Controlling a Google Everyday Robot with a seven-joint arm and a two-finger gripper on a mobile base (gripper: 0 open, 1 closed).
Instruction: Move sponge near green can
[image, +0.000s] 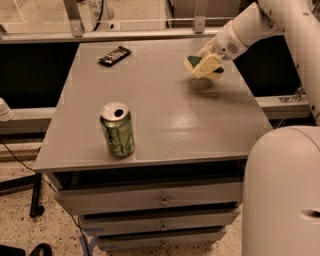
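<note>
the gripper (207, 56) is at the far right part of the grey table (165, 112), at the end of the white arm (252, 25) that reaches in from the upper right corner, and it is clenched on the sponge (202, 67). the sponge is tilted, its pale yellow foam turned toward the camera and its dark green scouring side showing along the upper left edge and at the lower right corner. it hangs clear of the tabletop, with a soft blurred shadow (205, 89) on the surface just below it. the green can (117, 131) stands upright near the front left edge of the table, its silver top and opening facing up, well apart from the sponge, with a wide stretch of grey surface between them. a dark flat wrapper (115, 55) lies near the far left corner of the table, apart from both the can and the sponge. below the tabletop the front shows a stack of drawers (160, 200) with small knobs. the rounded white body of the robot (282, 195) fills the lower right corner, in front of the table's right edge.
</note>
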